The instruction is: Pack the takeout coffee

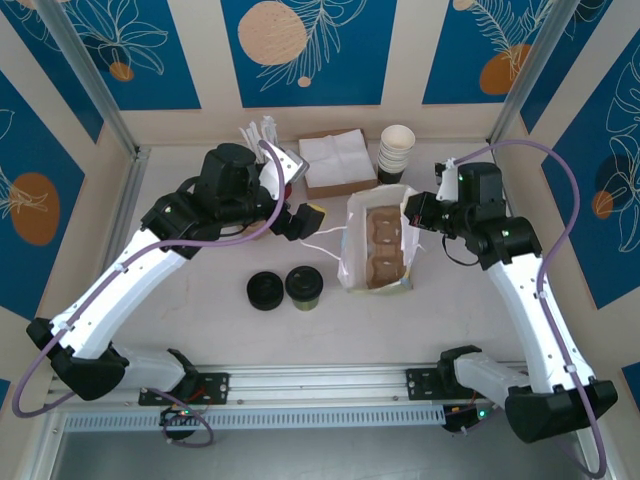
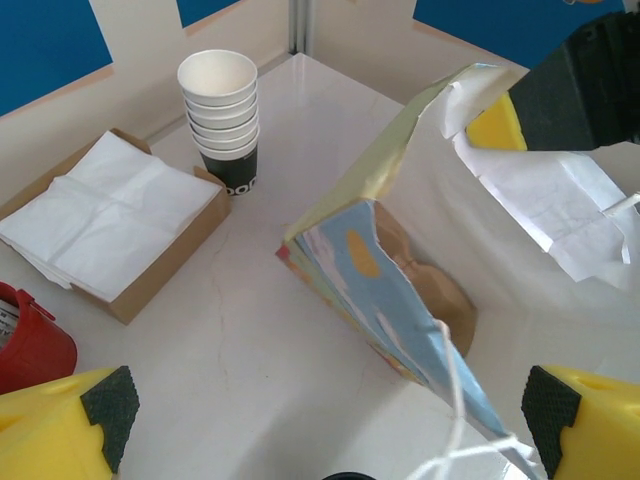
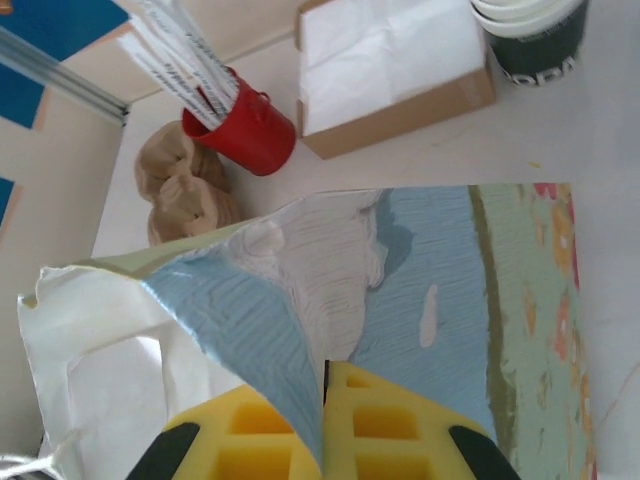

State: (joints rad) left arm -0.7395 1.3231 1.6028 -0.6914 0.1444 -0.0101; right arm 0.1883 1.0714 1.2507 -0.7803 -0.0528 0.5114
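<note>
- The pale, faintly veined table (image 1: 210, 335) spread across the overhead view.
- The paper bag (image 1: 378, 250) stood right of centre, mouth open; from above a brown moulded insert (image 1: 383, 245) with rounded hollows showed inside. The right wrist view gave instead its printed outer wall (image 3: 430, 290) in blue, green and cream, crumpled near the rim.
- The right gripper (image 3: 325, 400) had its yellow fingers pinched together on the paper bag's rim, at the upper right of the bag overhead (image 1: 410, 215).
- The left gripper (image 2: 325, 410) hung with its black-padded fingers spread wide in the lower corners of its own view, nothing between them; overhead it sat left of the bag (image 1: 305, 218).
- A shallow cardboard box of white napkins (image 2: 110, 220) lay at upper centre.
- Stacked white paper cups (image 2: 222, 110), the lowest black, stood beside it.
- A red cup (image 3: 240, 130) held wrapped sticks.
- The takeout coffee (image 1: 303, 284) stood upright on the table, centre-left, well apart from both grippers, with its olive side visible.
- A flat black disc (image 1: 267, 291) lay just beside it.
</note>
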